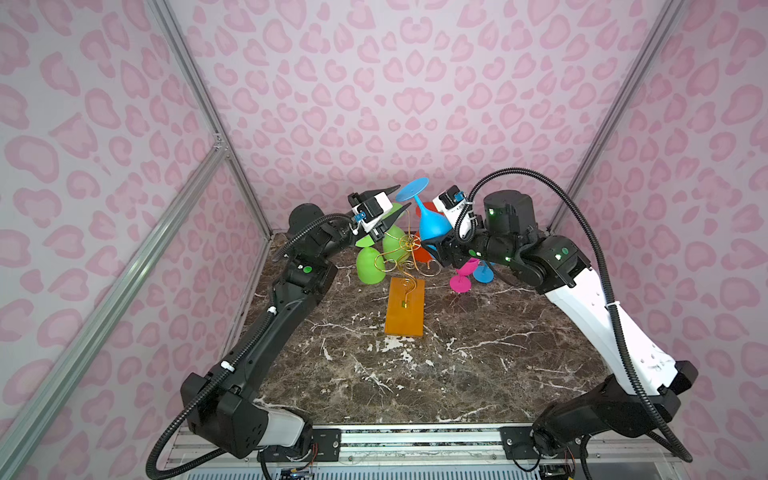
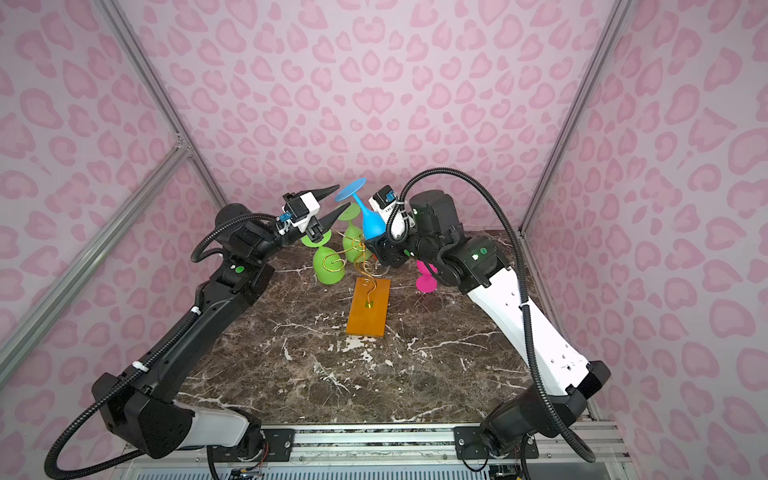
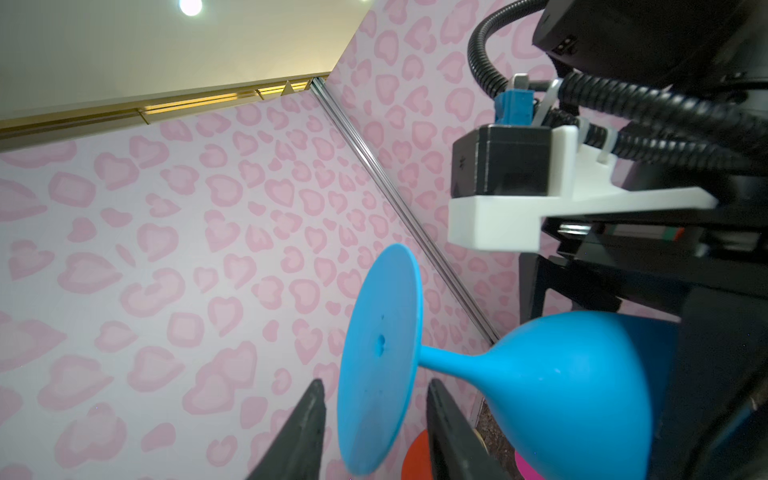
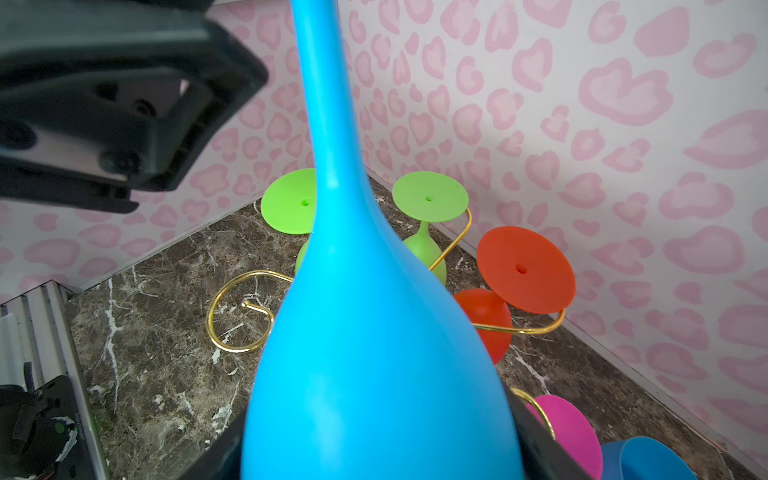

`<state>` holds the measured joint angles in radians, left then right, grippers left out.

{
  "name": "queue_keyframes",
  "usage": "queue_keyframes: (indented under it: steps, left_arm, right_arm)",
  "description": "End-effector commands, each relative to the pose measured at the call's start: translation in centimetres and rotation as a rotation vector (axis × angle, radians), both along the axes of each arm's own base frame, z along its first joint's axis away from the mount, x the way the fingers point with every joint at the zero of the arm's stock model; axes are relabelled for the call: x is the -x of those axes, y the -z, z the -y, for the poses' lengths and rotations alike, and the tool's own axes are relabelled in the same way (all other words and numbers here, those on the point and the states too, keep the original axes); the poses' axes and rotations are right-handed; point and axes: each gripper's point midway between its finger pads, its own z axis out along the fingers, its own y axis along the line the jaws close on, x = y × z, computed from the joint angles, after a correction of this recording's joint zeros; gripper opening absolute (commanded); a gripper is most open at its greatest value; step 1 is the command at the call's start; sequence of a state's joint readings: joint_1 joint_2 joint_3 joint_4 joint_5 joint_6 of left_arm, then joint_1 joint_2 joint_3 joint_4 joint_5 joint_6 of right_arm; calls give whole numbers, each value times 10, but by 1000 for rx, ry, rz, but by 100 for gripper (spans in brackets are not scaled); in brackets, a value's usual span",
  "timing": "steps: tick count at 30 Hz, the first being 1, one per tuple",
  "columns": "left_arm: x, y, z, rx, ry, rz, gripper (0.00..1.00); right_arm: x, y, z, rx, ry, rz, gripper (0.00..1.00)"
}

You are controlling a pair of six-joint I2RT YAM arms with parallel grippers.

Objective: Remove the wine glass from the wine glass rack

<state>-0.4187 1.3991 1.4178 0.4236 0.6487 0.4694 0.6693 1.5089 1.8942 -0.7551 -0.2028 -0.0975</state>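
With the near edge of the marble table (image 1: pixel 457 374) as 6 o'clock, the wine glass rack (image 1: pixel 405 309) stands just past the middle. Its orange-brown base points toward 6, and its gold stem curls up toward 12.

Two green glasses (image 1: pixel 370 266) hang foot-up from scrolls at about 10 and 11 o'clock of the stem. A red glass (image 4: pixel 525 270) hangs at about 1. A pink glass (image 1: pixel 461 278) sits at 3 o'clock, but I cannot tell whether it hangs or stands.

Above the scrolls, at 12 o'clock of the stem, the blue wine glass (image 1: pixel 432 224) is held foot-up and tilted, its foot leaning toward 11. No wire touches it, so I judge it already off the rack.

The right gripper (image 4: pixel 378 453) is clamped across the wide part of the bowl, with a black finger on each flank. The left gripper (image 3: pixel 376 399) comes in from 9 o'clock. Its jaws are parted, one on each side of the thin foot disc, and a gap shows on both sides, so it grips nothing.

The glass is opaque and matte, so it looks like moulded plastic or silicone rather than real glass. I expect it to be light and hard to shatter, and it may give a little under pressure.

The bowl is smooth and tapers toward the stem, so a grip placed too high could slide. The widest part of the bowl is the safest place to hold.

For a second hold, the stem just under the foot looks better than the disc's rim. The rim is thin and would probably pivot or flex between the pads.
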Motion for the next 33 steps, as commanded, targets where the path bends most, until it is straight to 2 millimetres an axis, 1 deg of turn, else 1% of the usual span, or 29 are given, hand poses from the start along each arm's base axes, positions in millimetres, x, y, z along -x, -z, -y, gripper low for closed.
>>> queue_keyframes:
  steps: [1,5,6,12,16,19,21,24,26,29,33]
  left_arm:
    - [9,-8,0,-3,12,66,39]
    - [10,-6,-1,-8,6,77,37]
    - [11,-6,-1,-11,6,82,33]
    - [12,-10,-4,-6,-9,92,21]
    - [12,-12,-6,2,-25,98,15]
    - [11,-14,-8,6,-38,95,9]
    - [10,-15,-9,14,-43,85,3]
    - [6,-19,-12,44,-57,43,3]
    - [6,-22,-13,56,-63,29,3]
    - [2,-23,-16,79,-79,-9,3]
    - [-8,-23,-22,123,-111,-77,3]
  right_arm:
    - [2,-2,-5,-14,-21,-5,60]
    - [2,0,-9,-17,-27,-16,60]
    - [2,0,-9,-20,-27,-18,60]
    - [2,5,-13,-20,-35,-34,61]
    - [3,7,-15,-20,-40,-44,61]
    - [5,9,-17,-21,-48,-55,62]
    - [6,7,-17,-31,-48,-57,66]
    - [8,2,-15,-50,-43,-52,83]
    - [10,-3,-13,-74,-42,-42,90]
    - [17,-11,-11,-115,-56,-23,93]
    - [29,-26,-6,-184,-87,10,96]
